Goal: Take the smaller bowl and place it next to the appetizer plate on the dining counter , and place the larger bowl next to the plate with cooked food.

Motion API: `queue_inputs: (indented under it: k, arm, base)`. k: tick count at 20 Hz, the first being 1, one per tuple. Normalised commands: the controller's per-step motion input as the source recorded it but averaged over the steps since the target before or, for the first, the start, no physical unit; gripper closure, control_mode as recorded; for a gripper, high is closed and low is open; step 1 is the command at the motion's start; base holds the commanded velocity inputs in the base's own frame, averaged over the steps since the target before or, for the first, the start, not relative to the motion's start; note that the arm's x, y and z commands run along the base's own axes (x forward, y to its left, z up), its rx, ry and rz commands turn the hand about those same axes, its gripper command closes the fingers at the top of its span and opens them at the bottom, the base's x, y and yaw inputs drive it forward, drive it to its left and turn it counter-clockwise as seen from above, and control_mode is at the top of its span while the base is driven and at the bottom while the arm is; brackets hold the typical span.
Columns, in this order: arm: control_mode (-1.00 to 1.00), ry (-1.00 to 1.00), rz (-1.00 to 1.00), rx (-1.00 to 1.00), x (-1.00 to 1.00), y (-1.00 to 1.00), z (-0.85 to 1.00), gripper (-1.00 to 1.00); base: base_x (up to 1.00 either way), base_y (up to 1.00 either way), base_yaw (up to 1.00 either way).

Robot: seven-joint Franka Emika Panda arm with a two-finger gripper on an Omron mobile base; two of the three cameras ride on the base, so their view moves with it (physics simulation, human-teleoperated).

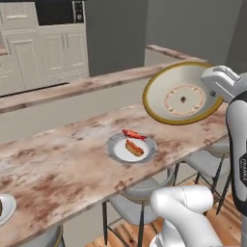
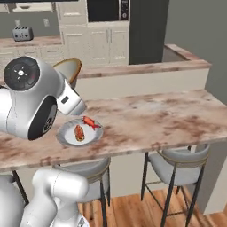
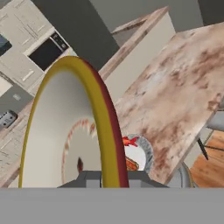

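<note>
Above dining counter [image 1: 72,159], larger bowl [image 1: 181,96] seemingly edge-up in claw [image 3: 107,177].

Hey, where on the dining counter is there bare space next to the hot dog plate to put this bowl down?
The dining counter is bare from the hot dog plate out to its far end by the stools. In the left base view there is also bare stone between that plate and the second plate. The larger bowl hangs tilted above the counter.

Both base cams look down fwd, sharing dining counter [image 1: 72,164]; hand cam close on larger bowl [image 3: 65,131].
</note>
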Motion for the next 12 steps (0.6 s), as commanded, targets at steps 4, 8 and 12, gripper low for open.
queue_inputs:
  k: [4, 8, 12]
  arm:
    - [1.0, 0.0, 0.0, 0.0, 0.0, 0.0, 0.0, 1.0]
    - [1.0, 0.0, 0.0, 0.0, 0.0, 0.0, 0.0, 1.0]
    - [1.0, 0.0, 0.0, 0.0, 0.0, 0.0, 0.0, 1.0]
  base:
    - [0.52, -0.07, 0.52]
    - [0.42, -0.19, 0.54]
    - [0.41, -0.18, 0.53]
